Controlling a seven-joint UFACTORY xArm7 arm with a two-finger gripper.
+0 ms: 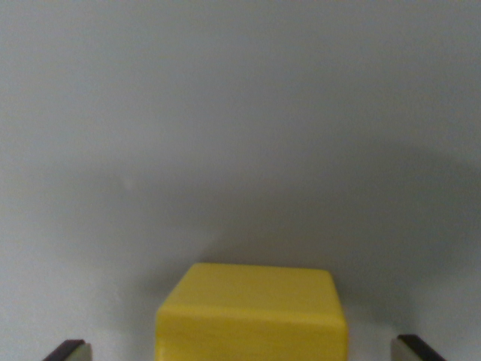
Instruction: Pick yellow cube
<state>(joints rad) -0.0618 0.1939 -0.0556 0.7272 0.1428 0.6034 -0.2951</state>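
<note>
A yellow cube point(252, 312) with rounded edges sits on a pale grey surface at the bottom middle of the wrist view, its lower part cut off by the frame edge. My gripper point(240, 352) is open: one dark fingertip point(68, 350) shows at the bottom left and the other fingertip point(415, 349) at the bottom right. The cube lies between them, with a clear gap on each side. Neither finger touches it.
A plain grey surface point(240, 113) fills the rest of the view, with a soft shadow around the cube.
</note>
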